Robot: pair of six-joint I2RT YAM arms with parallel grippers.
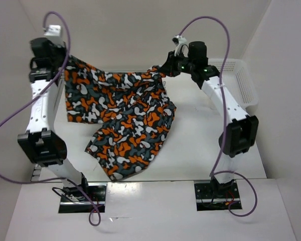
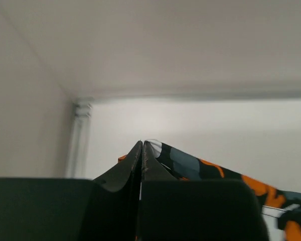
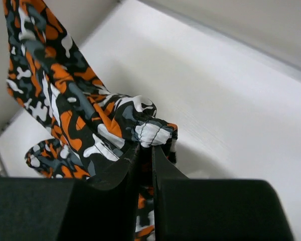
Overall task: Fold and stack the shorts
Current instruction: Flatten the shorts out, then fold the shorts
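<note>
While four fingers [image 2: 133,161] [image 3: 124,168] pinch, one shorts [image 1: 125,118], draped.

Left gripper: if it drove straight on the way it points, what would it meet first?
The left gripper holds the shorts; past them, probably only the white back wall, depth unclear.

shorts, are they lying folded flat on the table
No, the shorts hang unfolded between the left gripper and the right gripper, with only their lower part draped on the table.
</note>
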